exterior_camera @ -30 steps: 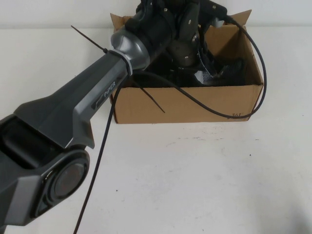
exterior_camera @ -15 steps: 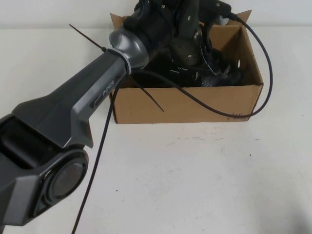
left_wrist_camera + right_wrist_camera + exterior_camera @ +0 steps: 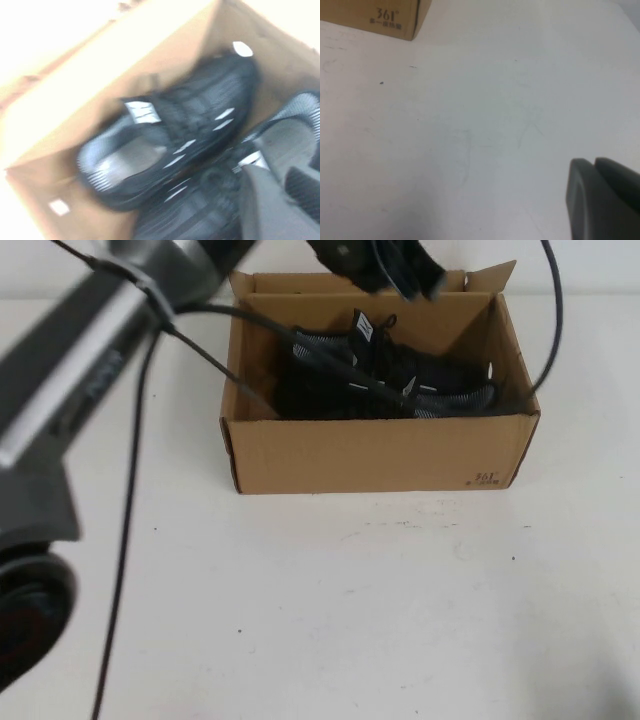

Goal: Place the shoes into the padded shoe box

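The brown cardboard shoe box (image 3: 380, 455) stands at the far middle of the table, its flaps open. Both black knit sneakers lie inside it: one (image 3: 325, 380) toward the left, the other (image 3: 445, 392) toward the right, white dash marks showing. My left gripper (image 3: 385, 265) hangs above the box's far wall, blurred, holding nothing. In the left wrist view one sneaker (image 3: 170, 145) lies against the box wall (image 3: 100, 85) and the second (image 3: 295, 115) sits under my left gripper (image 3: 282, 172), which is nearly shut. My right gripper (image 3: 594, 162) is shut and empty over bare table.
The left arm (image 3: 90, 350) crosses the upper left of the high view, with a black cable (image 3: 130, 510) hanging from it. The box's printed corner (image 3: 385, 15) shows in the right wrist view. White table (image 3: 380, 610) lies in front of the box.
My left arm has lifted up and back out of the box, leaving the sneaker inside. Both sneakers now show fully in the box.
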